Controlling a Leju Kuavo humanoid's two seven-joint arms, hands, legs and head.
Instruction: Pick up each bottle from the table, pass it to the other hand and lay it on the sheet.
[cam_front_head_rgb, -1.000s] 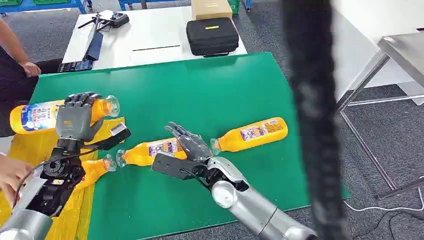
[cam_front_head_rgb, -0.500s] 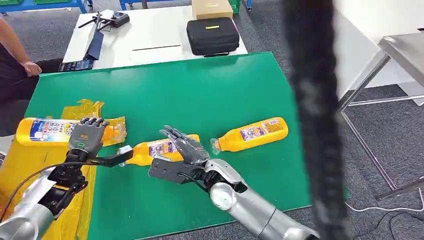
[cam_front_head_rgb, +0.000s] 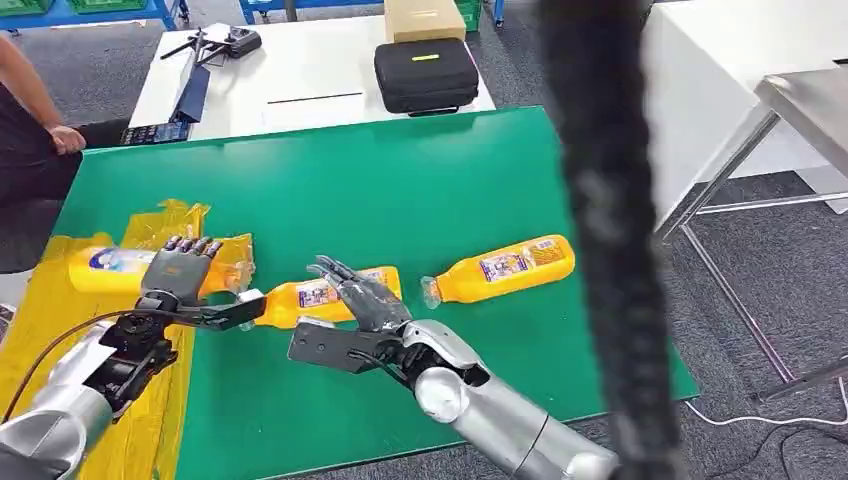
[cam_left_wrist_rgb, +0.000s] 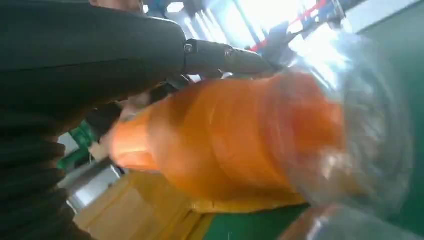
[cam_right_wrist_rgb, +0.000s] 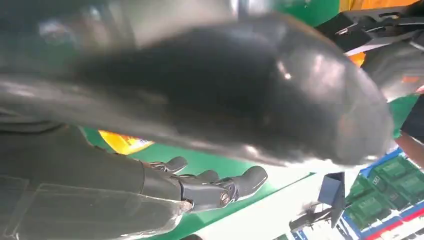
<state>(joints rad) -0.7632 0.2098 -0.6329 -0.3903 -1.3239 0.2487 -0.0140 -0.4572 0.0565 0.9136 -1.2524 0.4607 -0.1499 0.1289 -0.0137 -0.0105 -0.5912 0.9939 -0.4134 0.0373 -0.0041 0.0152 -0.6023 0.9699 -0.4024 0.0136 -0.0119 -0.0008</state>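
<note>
**Green table, 3 orange bottles**

Green table (cam_front_head_rgb: 420, 180) fills the middle, with a white table (cam_front_head_rgb: 300, 70) behind it holding a black case (cam_front_head_rgb: 425, 72). On the near left lies the yellow sheet (cam_front_head_rgb: 40, 310). The left hand (cam_front_head_rgb: 178, 272) is open over 1 orange bottle (cam_front_head_rgb: 110, 268), low over the sheet. The right hand (cam_front_head_rgb: 360, 295) is wide, holding nothing, its fingers over a second bottle (cam_front_head_rgb: 310, 300) lying on the green. A third bottle (cam_front_head_rgb: 505, 265) lies to its right.

One bottle (cam_front_head_rgb: 110, 268) lies on the sheet (cam_front_head_rgb: 40, 330) at the table's (cam_front_head_rgb: 400, 180) left; two bottles (cam_front_head_rgb: 505, 265) lie right of it.
</note>
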